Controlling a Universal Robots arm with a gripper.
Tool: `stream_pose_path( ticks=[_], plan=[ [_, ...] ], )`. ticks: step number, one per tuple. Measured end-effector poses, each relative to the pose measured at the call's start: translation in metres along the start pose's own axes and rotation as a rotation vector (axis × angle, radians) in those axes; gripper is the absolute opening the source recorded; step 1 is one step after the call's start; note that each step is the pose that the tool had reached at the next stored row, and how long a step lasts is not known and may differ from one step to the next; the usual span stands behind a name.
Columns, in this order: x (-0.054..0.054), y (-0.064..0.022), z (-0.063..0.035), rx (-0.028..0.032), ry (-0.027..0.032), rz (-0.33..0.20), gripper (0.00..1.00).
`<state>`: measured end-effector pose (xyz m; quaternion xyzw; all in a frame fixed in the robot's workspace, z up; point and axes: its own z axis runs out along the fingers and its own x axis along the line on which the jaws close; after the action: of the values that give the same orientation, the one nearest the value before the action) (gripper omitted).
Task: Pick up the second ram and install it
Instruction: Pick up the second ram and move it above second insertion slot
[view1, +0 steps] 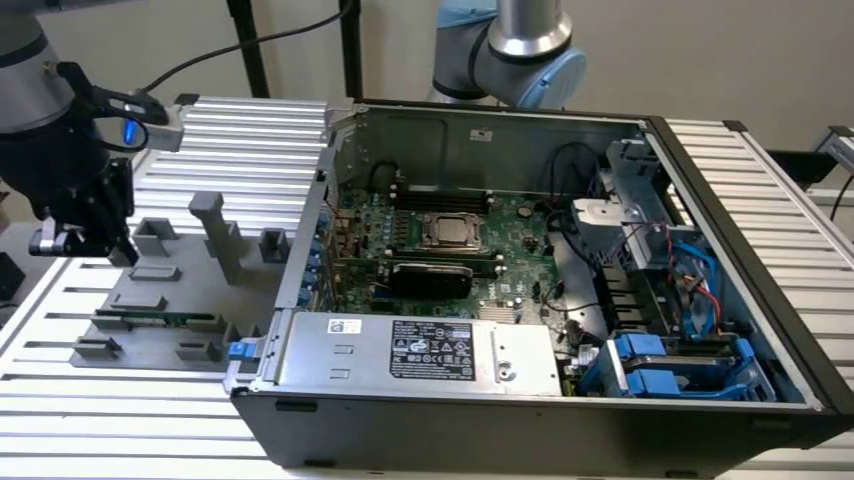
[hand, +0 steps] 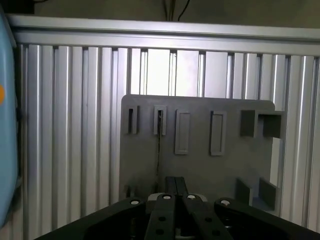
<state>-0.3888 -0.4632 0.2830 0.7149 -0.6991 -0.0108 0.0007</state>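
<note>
The second ram (view1: 155, 320) is a thin green stick standing on edge in holders at the near side of a grey fixture plate (view1: 180, 300), at the exterior view's left. In the wrist view the ram (hand: 158, 155) shows edge-on as a thin dark line across the plate (hand: 200, 165). My gripper (view1: 78, 240) hangs above the plate's far left corner, apart from the ram. Its black fingers (hand: 171, 187) sit pressed together with nothing between them.
An open computer case (view1: 534, 400) fills the exterior view's right, with the green motherboard (view1: 514, 235), its CPU socket (view1: 451, 232) and long black memory slots (view1: 441, 194). A second arm (view1: 527, 45) stands behind the case. Upright grey posts (view1: 214, 235) rise from the fixture plate.
</note>
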Motion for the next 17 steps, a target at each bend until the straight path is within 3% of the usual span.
stream_pose_path(
  ticks=[11,16,17],
  plan=[
    [0.001,-0.0060,0.0188,0.0002,0.0019,-0.002,0.12],
    [0.004,-0.0077,0.0278,0.0003,0.0018,-0.003,0.36],
    [0.005,-0.0082,0.0295,0.0002,0.0019,-0.004,0.36]
  ],
)
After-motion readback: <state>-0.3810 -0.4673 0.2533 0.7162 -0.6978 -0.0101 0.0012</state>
